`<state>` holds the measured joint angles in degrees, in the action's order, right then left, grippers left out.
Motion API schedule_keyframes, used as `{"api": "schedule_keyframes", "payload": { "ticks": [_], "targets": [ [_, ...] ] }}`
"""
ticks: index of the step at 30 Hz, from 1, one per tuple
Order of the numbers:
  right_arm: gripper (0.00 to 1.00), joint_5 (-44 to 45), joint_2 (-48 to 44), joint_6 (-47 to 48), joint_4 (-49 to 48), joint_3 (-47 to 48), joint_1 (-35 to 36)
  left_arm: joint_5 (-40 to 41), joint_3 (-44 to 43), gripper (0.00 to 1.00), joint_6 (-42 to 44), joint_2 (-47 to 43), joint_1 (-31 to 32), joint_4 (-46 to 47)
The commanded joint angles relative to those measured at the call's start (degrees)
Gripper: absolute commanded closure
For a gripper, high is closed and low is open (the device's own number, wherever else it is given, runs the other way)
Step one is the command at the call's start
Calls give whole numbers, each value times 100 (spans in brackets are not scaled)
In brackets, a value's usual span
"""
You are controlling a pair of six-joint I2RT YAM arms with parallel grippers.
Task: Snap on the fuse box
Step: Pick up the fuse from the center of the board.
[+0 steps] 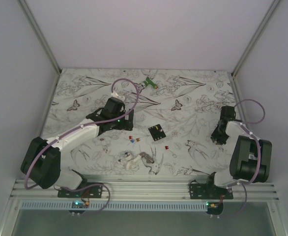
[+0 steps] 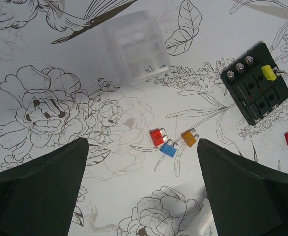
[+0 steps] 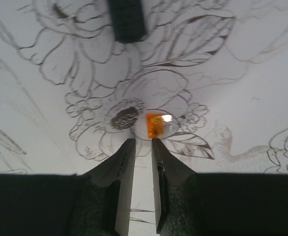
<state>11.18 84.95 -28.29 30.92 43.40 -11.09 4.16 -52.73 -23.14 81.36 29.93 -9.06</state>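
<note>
Jaws on the left spread wide above loose fuses (image 2: 168, 149); right jaws nearly together, pinching nothing visible. The fuse box (image 2: 256, 83) sits flat on the table (image 1: 193, 93) between both arms, untouched. It looks like light, rigid, slippery plastic, so grip its side walls.

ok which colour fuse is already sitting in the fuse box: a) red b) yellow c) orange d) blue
b, a yellow fuse is plugged into the fuse box, while a red fuse, blue fuse and orange fuse lie loose beside it.
</note>
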Motion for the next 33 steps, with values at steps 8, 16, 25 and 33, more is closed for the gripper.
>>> {"api": "schedule_keyframes", "payload": {
  "ticks": [8, 16, 25, 33],
  "targets": [
    [75, -666, 161, 333, -19, 115, 1081, -137, 63, 3, -73, -105, -58, -105],
    [63, 188, -515, 589, -10, 340, 755, -170, 79, 3, -95, -150, -58, -103],
    [60, -354, 67, 807, -512, 693, -56, -136, 105, 3, -86, -209, -58, -98],
    [58, -593, 344, 805, -581, 564, -385, -126, 140, 3, -84, -274, -58, -85]
  ]
}}
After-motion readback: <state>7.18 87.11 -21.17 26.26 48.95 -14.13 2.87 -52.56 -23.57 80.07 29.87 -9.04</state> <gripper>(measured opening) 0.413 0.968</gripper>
